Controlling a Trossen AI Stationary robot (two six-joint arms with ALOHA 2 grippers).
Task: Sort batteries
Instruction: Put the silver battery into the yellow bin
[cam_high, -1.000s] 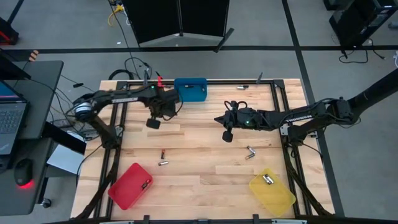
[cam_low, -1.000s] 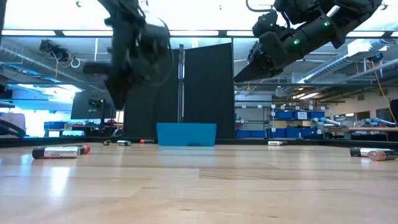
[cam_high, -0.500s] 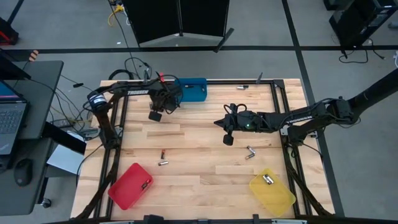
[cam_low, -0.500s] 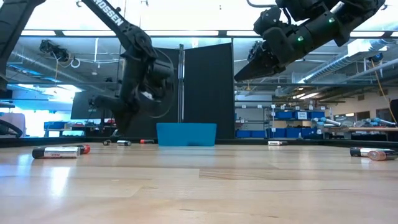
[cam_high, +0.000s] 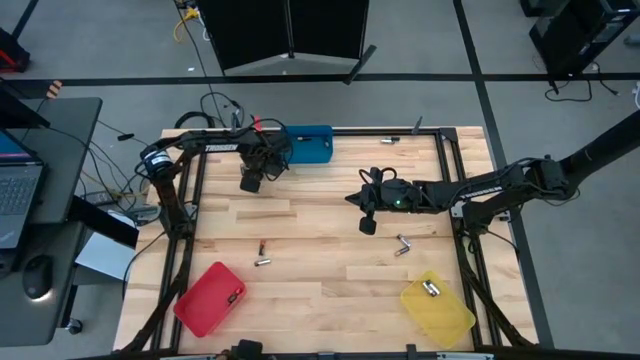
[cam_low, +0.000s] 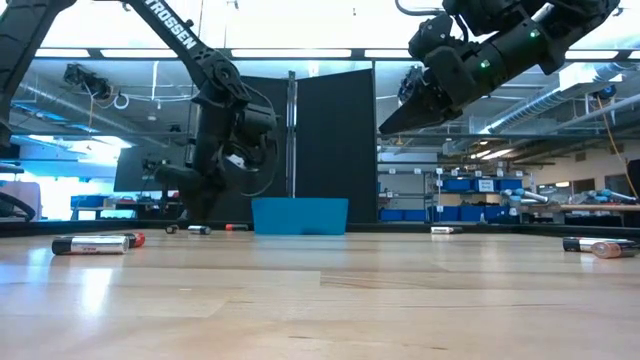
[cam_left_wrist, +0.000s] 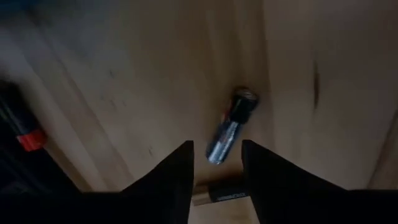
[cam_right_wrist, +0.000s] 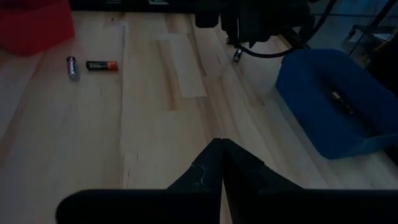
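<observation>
My left gripper (cam_high: 250, 184) is open, low over the table's far left part beside the blue bin (cam_high: 306, 143). In the left wrist view its fingers (cam_left_wrist: 180, 171) stand on either side of a silvery battery (cam_left_wrist: 227, 127) lying on the wood, not touching it. A dark battery (cam_left_wrist: 217, 196) lies close by. My right gripper (cam_high: 367, 226) is shut and empty, raised above the table's middle (cam_low: 385, 125). More batteries lie at the near left (cam_high: 262, 254) and near right (cam_high: 402, 243).
A red bin (cam_high: 210, 298) at the near left and a yellow bin (cam_high: 437, 305) at the near right each hold a battery. The blue bin holds one (cam_right_wrist: 342, 102). One battery (cam_high: 385, 140) lies at the far edge. Cables hang at the far left corner (cam_high: 215, 105).
My left gripper has gone toward the table's far edge and the blue bin, and down close to the table top, over the batteries lying there.
</observation>
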